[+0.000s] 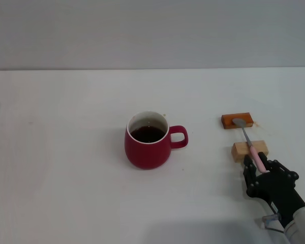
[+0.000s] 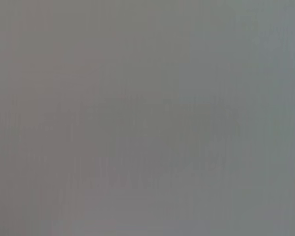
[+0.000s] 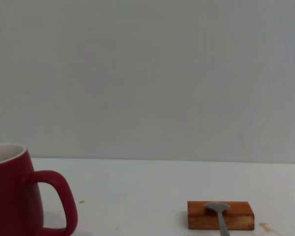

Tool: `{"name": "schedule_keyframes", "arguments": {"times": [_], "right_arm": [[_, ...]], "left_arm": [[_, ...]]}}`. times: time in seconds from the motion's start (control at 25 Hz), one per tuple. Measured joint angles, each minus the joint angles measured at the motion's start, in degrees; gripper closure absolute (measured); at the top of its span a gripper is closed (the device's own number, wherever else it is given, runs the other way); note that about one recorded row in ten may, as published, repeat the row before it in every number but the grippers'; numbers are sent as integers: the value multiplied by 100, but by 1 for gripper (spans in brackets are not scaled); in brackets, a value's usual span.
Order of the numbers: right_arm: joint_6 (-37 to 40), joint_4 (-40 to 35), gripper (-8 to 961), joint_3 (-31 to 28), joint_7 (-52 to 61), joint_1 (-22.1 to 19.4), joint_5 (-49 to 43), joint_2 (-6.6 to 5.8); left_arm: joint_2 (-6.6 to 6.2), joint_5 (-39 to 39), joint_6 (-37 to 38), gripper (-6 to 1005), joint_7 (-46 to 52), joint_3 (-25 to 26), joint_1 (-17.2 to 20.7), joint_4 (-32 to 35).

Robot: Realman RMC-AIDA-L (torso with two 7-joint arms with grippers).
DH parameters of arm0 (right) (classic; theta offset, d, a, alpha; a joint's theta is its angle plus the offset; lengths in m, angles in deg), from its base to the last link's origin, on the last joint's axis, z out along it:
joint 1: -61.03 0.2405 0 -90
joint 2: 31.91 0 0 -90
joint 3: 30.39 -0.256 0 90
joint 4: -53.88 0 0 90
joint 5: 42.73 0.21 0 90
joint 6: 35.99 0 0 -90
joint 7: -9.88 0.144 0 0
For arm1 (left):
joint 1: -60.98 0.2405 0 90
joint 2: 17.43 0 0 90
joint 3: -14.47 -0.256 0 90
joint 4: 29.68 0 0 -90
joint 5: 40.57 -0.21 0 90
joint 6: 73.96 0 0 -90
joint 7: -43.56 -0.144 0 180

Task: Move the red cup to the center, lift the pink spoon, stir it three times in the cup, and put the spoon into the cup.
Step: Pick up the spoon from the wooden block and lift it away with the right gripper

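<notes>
spoon axis: pink spoon point(image 1: 249, 143) runs straight away from your right hand point(image 1: 256, 163), bridging both blocks
hand: fingers flank the pink handle end; can't tell if clenched

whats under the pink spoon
The pink spoon bridges two blocks: bowl on the orange-brown block, neck on the tan block. The right claw flanks the handle's end.

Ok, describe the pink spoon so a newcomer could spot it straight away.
Start at the red cup in the middle of the white table and look to the side its handle points to. There the pink spoon lies across two small blocks, its silver bowl on the orange-brown block, its neck over the tan wooden block. It alone is slim, and the right tool is at its pale pink handle.
</notes>
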Motion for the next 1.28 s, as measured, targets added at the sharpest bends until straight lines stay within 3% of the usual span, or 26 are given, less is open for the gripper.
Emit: {"name": "schedule_keyframes", "arguments": {"times": [0.24,0.76,1.28], "right_arm": [[10,0,662,2,-4,0,-2,0],[35,-26,779,1,-8,9,-4,0],[45,-36,789,1,-16,9,15,0]], "left_arm": [[-2,-1,0,151,0,0,-1,16],[-2,7,0,151,0,0,38,-3],[-10,6,0,151,0,0,44,-3]]}}
